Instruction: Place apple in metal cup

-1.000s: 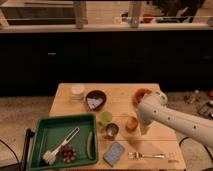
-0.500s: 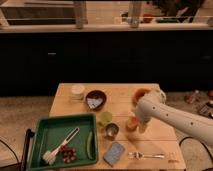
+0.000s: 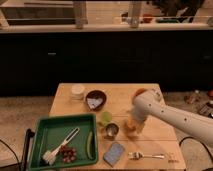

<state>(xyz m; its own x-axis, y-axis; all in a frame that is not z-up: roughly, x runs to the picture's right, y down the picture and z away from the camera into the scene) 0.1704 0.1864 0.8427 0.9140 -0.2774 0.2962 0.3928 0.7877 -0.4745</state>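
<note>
The apple (image 3: 130,125), small and orange-red, is on the wooden table (image 3: 120,102) right of centre. My gripper (image 3: 134,125) hangs from the white arm (image 3: 170,116) that reaches in from the right. It is down at the apple, right over it and partly covering it. The metal cup (image 3: 111,131), small and shiny, stands upright just left of the apple, a short gap away. Nothing shows inside the cup.
A light green cup (image 3: 105,118) stands just behind the metal cup. A dark brown bowl (image 3: 95,99) and a white cup (image 3: 77,91) are at the back. An orange bowl (image 3: 139,92) is behind the arm. Green tray (image 3: 42,129) with utensils left; blue sponge (image 3: 115,153) and fork (image 3: 146,156) in front.
The white arm has shifted a little to the left and now sits closer over the apple. The apple and the cup have not moved.
</note>
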